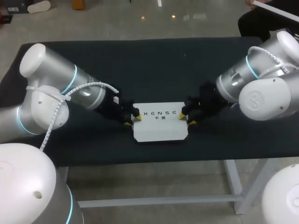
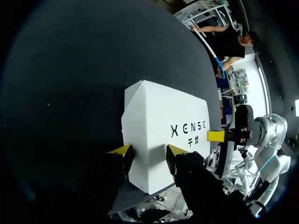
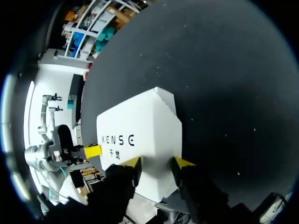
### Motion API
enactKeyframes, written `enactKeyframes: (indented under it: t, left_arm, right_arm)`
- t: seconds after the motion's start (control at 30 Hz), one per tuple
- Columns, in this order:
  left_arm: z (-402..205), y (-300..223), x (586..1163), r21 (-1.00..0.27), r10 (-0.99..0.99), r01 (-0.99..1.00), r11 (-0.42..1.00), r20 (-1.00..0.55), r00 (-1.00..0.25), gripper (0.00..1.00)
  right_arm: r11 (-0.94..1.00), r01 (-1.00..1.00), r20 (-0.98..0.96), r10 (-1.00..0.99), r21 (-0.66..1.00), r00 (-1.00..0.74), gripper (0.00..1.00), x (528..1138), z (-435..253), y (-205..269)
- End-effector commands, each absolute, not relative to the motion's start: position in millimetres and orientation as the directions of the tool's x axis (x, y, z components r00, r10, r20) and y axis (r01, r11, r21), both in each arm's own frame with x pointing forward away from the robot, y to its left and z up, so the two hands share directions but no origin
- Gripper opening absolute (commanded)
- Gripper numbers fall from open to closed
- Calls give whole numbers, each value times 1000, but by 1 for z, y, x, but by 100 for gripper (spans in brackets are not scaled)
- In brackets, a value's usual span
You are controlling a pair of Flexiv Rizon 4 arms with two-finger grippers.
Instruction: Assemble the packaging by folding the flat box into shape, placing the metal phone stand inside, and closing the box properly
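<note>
The white box (image 1: pixel 160 123), printed side up, lies on the black table between my two arms. My left gripper (image 1: pixel 131 117) holds its left end. In the left wrist view one yellow fingertip (image 2: pixel 176 150) rests on the printed face and the other presses the box's (image 2: pixel 156 123) side edge, so the left gripper (image 2: pixel 148 151) is shut on it. My right gripper (image 1: pixel 187 118) grips the right end the same way. The right gripper (image 3: pixel 157 163) has the box (image 3: pixel 140 128) between its tips. No metal phone stand shows in any view.
The black table (image 1: pixel 154 60) stretches bare behind the box and out to both sides. Its front edge (image 1: pixel 154 161) runs a short way in front of the box. Both arms come in low from the sides.
</note>
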State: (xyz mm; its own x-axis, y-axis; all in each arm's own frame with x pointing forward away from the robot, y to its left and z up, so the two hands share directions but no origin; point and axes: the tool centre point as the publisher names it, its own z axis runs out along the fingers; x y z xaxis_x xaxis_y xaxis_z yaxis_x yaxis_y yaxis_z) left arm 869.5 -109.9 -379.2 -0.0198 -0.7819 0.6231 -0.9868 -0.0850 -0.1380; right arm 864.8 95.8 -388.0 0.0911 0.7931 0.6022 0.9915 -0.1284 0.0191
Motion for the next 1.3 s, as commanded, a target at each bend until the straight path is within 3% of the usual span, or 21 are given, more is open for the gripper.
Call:
enactKeyframes:
  t: [0.03, 1.3]
  left_arm:
    - [-383, -115, 871, -133, -777, -988, -83, 630, -20, 49]
    - [-380, -118, 872, -135, -796, -986, -94, 606, -7, 51]
  right_arm:
    - [-125, 992, 612, 785, 15, 90, 45, 865, -390, 98]
    - [-128, 992, 579, 810, 17, 94, 43, 866, -389, 102]
